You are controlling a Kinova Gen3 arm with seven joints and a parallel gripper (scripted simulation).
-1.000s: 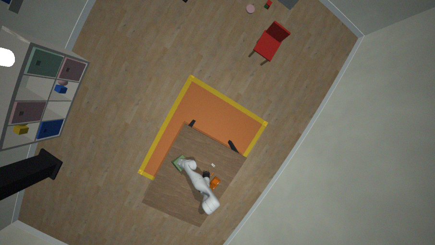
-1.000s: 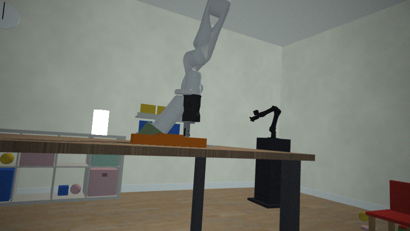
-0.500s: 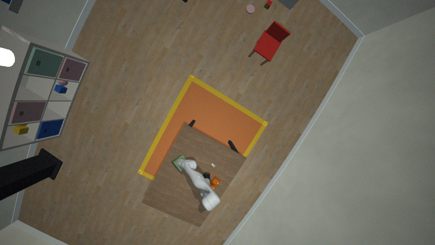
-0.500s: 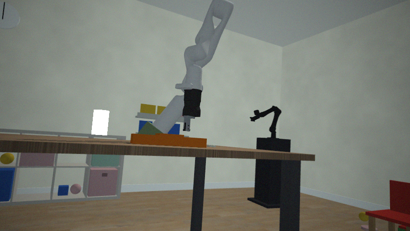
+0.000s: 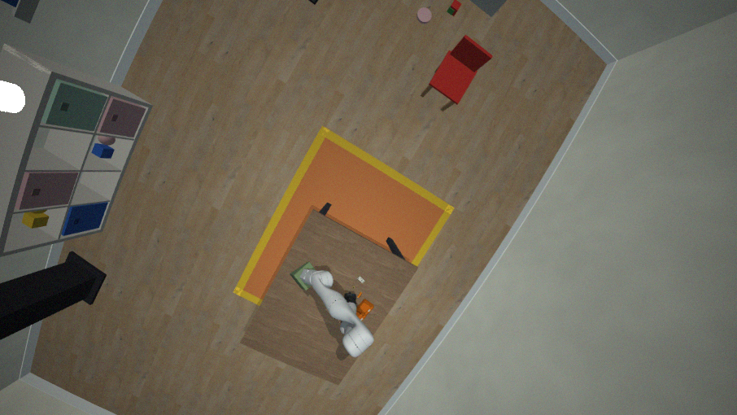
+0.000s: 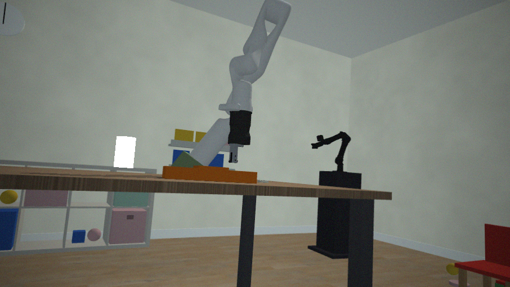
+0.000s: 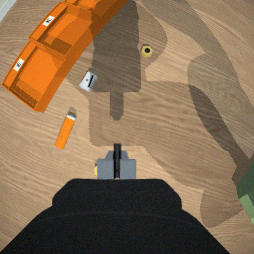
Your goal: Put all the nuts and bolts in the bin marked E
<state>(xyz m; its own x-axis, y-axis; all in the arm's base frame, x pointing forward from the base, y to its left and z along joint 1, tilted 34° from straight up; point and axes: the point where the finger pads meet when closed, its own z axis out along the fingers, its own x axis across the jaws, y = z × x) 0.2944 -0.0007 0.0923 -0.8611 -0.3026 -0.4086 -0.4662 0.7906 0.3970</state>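
Observation:
My gripper (image 7: 117, 160) is shut on a thin dark bolt (image 7: 117, 152) that stands upright between the grey fingers. In the exterior view the gripper (image 6: 232, 159) hangs a little above the table, over the row of orange bins (image 6: 210, 174). In the wrist view the orange bins (image 7: 55, 47) lie at the top left and carry small white labels that are too small to read. A yellow nut (image 7: 146, 50) lies on the table ahead of the gripper. From above, the gripper (image 5: 351, 296) is beside the bins (image 5: 364, 307).
An orange marker-like stick (image 7: 66, 129) and a small white and grey piece (image 7: 89, 81) lie on the table between the gripper and the bins. The arm's green base plate (image 7: 246, 192) is at the right. The table edge runs close behind the bins.

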